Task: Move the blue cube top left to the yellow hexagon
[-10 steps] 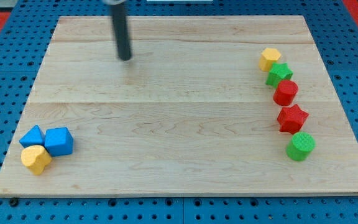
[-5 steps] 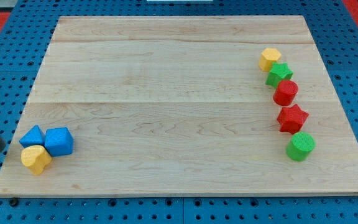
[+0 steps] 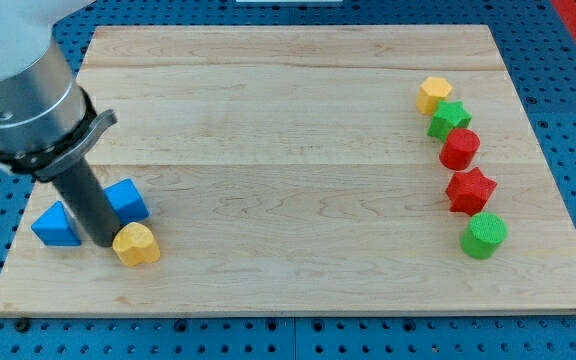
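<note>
Camera view: blue cube (image 3: 128, 200) touching my tip (image 3: 101, 242).

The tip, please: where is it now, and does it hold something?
My tip: holds nothing; it stands among the blue cube, blue triangle and yellow block.

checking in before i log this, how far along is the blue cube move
Done: my tip sits among the left cluster, touching the blue cube. In hand: nudging the cube free. Left: the whole trip across the board to the upper left of the yellow hexagon.
</note>
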